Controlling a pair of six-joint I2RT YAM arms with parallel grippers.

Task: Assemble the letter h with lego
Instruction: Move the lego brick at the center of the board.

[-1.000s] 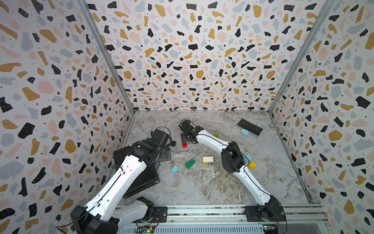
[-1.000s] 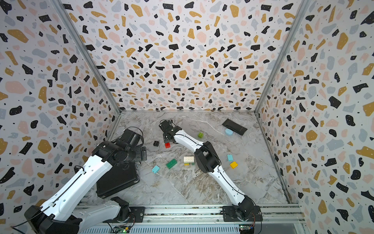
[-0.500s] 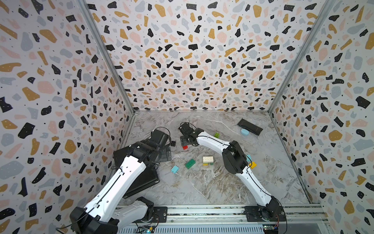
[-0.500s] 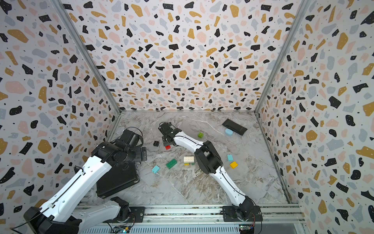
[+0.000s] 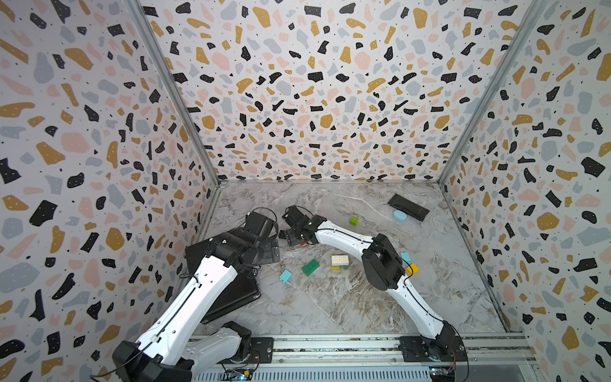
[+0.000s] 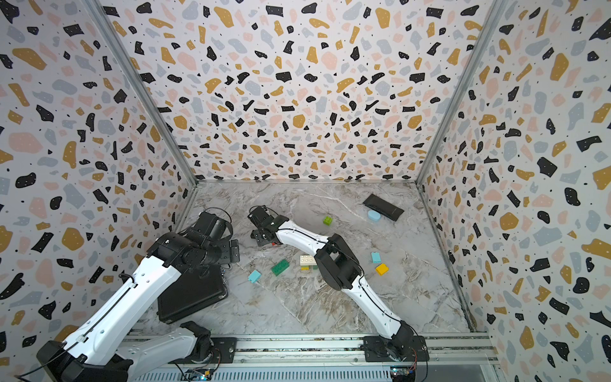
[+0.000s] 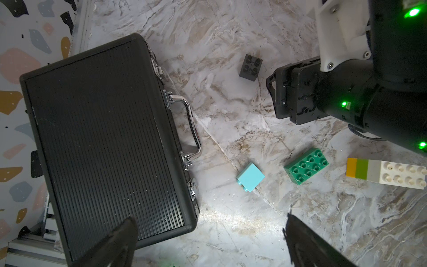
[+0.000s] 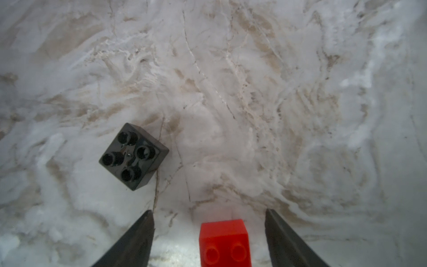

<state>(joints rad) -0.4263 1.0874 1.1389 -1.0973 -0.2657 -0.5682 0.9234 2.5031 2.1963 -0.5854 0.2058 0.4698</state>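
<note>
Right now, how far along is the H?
Done: only a white-lime-yellow stack is joined. In hand: nothing gripped; the right gripper stands open astride the red brick. To do: black brick, dark green brick and others lie loose; no H shape yet.

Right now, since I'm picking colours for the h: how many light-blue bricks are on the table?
2. One light-blue brick lies beside the dark green brick; a second light-blue brick lies next to the yellow brick. Others may be hidden from view.
</note>
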